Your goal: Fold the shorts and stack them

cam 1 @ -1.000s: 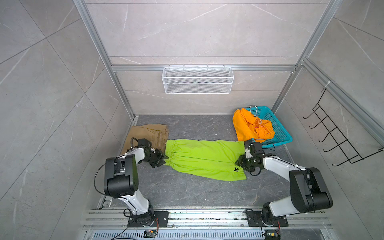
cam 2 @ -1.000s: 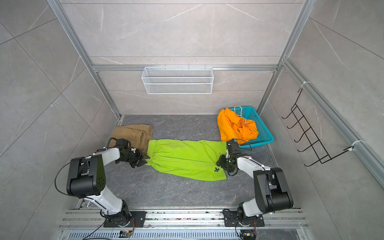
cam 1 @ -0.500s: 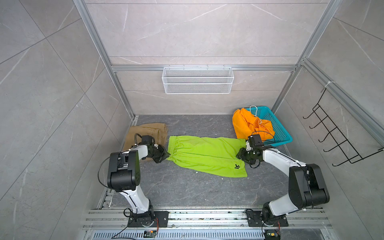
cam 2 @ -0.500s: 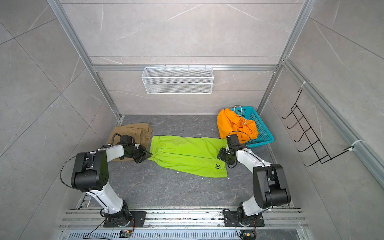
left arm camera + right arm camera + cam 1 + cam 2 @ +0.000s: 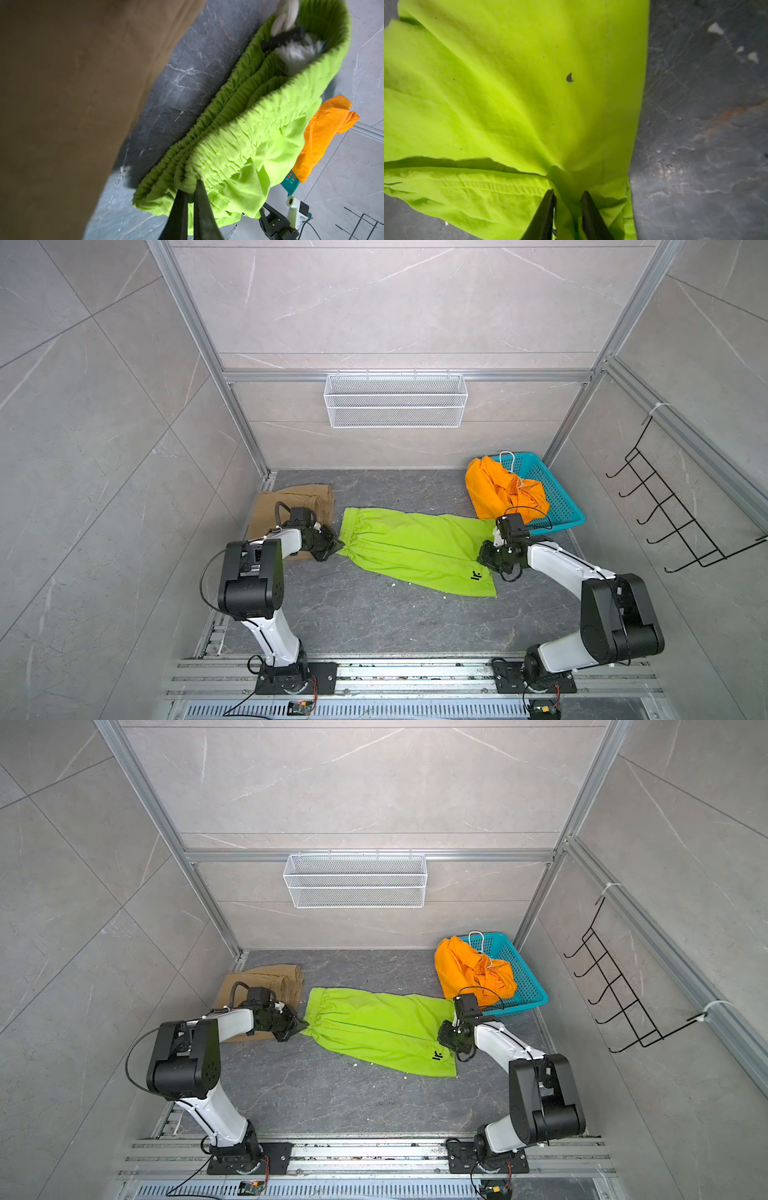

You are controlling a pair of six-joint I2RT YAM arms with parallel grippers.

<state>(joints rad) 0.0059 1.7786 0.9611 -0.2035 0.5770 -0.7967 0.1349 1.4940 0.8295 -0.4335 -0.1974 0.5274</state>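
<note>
Beside the teal basket [image 5: 559, 499], the lime green shorts [image 5: 415, 549] lie flat. The left gripper [image 5: 190, 188], closed tight, pinches their waistband at the end far from the basket. The right gripper [image 5: 568, 196] is closing on bunched leg fabric at the near end. Over the basket's rim drape the orange shorts [image 5: 494, 493].
</note>
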